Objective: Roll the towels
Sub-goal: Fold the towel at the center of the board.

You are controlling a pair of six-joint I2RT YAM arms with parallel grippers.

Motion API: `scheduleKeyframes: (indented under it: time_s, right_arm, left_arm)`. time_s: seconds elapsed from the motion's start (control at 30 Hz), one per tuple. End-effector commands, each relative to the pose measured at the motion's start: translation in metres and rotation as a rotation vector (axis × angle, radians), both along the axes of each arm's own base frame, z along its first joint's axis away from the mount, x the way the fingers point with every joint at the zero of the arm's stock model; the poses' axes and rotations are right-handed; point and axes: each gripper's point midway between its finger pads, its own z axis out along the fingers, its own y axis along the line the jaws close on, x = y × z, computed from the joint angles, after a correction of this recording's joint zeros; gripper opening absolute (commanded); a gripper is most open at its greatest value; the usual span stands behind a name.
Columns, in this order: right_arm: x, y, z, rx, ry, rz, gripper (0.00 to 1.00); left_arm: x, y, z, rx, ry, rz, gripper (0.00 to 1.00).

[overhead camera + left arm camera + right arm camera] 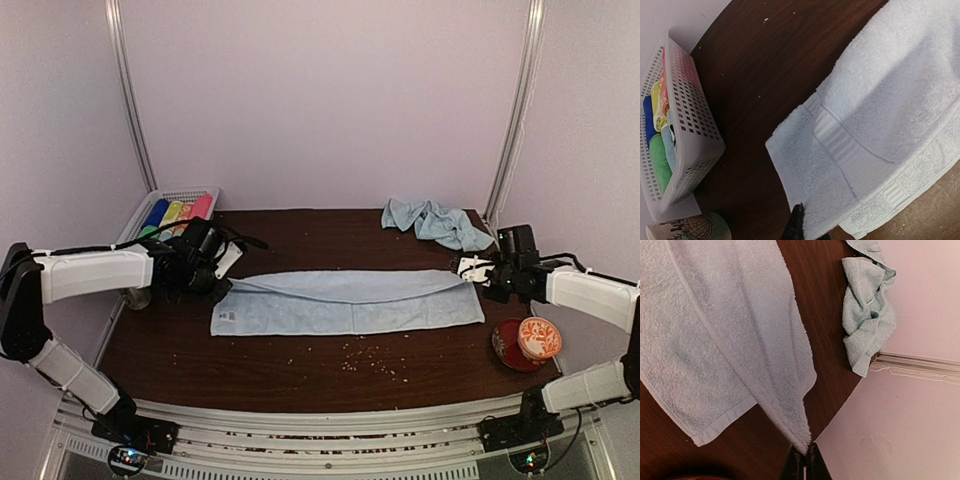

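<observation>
Dark wood of the tabletop [300, 375] is carrying the long towel [350, 305], which is lying stretched left to right across the middle, its far long edge raised and doubling over the near half. At either end of that raised edge the left gripper [222, 283] and the right gripper [472, 268] are pinching a corner, jaws pressed together on the cloth, so the fold is hanging taut between them. This is looking like the lengthwise fold ahead of rolling. Doing it well is calling for both arms travelling toward the near edge at one pace and height, laying edge onto edge without dragging the lower layer or letting the middle sag. Well apart, the second towel [436, 222] is sitting crumpled at the far right corner. Farther out, a white basket [185, 192] of coloured rolls is standing far left, a patterned cup [137, 297] by the left arm, a red bowl [528, 342] near the right, and crumbs [370, 355] are dotting the near wood.
</observation>
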Motion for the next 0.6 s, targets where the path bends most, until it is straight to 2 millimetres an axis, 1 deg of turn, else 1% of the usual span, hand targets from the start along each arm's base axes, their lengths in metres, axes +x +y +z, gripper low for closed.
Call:
scheduleKeyframes:
  time_s: [0.0,0.13,0.27,0.37,0.5,0.57]
  right_arm:
    - [-0.018,-0.005,-0.015,-0.043,0.067,0.028,0.00]
    - [-0.022,-0.009,-0.022,-0.067,0.091,0.023,0.00]
    - [-0.026,-0.012,-0.030,-0.091,0.119,0.025,0.00]
    - [-0.029,-0.015,-0.036,-0.118,0.135,0.024,0.00]
    - [-0.029,-0.017,-0.036,-0.119,0.128,0.019,0.00]
    - [-0.031,-0.016,-0.035,-0.120,0.132,0.030,0.00]
  left_arm:
    - [-0.012,0.009,-0.001,-0.014,0.025,0.039,0.00]
    - [-0.021,0.006,-0.005,-0.032,0.050,0.025,0.00]
    - [-0.028,0.004,-0.014,-0.017,0.085,0.020,0.00]
    - [-0.032,0.004,-0.016,-0.006,0.102,0.028,0.00]
    - [-0.034,0.011,-0.011,-0.004,0.081,0.056,0.00]
    - [-0.037,0.009,-0.008,-0.028,0.082,0.047,0.00]
